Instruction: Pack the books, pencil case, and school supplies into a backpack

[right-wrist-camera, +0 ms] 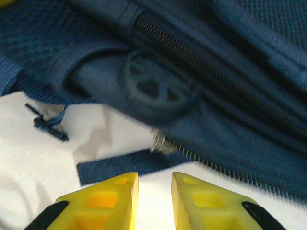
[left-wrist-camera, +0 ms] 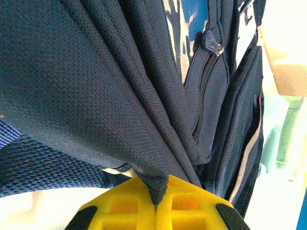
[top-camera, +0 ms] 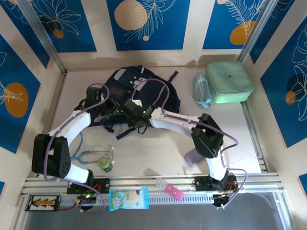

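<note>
**At the near edge of the backpack: left gripper pinching cloth, right gripper standing apart**

Your left gripper's yellow fingers are pressing together on a fold of the backpack's navy fabric. The cloth is fanning out from the pinch. To the right in the left wrist view, a pocket zip is running down a side panel.

Your right gripper is sitting low at the bag's near hem. Its fingers are standing apart, and the gap between them is showing bare white table. A metal zip pull is hanging just beyond the fingertips, below a round rubber patch; both are blurred.

From above, the backpack is lying at the far middle of the table, and both of your arms are reaching onto its near side. A mint-green case is resting at the far right, apart from the bag. A pale blue item is lying just beside the case's left edge.
</note>
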You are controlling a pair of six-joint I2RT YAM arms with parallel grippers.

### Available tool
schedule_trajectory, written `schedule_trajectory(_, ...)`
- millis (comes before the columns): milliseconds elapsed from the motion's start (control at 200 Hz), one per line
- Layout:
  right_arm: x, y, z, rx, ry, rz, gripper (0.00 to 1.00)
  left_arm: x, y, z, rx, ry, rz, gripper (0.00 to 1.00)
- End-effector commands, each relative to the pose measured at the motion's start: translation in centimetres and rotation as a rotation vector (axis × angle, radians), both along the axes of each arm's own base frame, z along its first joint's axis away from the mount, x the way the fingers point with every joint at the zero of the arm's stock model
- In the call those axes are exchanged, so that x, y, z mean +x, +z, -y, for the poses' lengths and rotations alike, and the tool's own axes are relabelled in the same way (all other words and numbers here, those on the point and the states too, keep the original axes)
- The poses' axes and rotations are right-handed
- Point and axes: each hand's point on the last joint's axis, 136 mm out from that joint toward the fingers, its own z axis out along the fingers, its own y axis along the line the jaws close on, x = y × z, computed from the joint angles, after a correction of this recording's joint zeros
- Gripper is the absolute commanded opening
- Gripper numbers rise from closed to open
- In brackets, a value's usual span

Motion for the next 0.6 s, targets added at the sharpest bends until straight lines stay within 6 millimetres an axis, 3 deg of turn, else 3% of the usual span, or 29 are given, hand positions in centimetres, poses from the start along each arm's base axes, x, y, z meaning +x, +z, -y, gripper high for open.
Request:
schedule_trajectory(0, 2.8, 1.0, -0.7, 0.026, -0.021, 0.078, 0.26, 0.5, 4.8, 2.0, -0.087, -0.063, 0.123, 0.0)
schedule_trajectory(380, 4.9, 0.7, -0.5, -0.062, -0.072, 0.145, 0.29, 0.6, 4.4, 2.2, -0.088, -0.074, 0.116, 0.0)
schedule_trajectory(595, 5.2, 0.8, 0.4, -0.094, -0.114, 0.152, 0.12, 0.5, 4.0, 2.0, -0.077, -0.069, 0.107, 0.0)
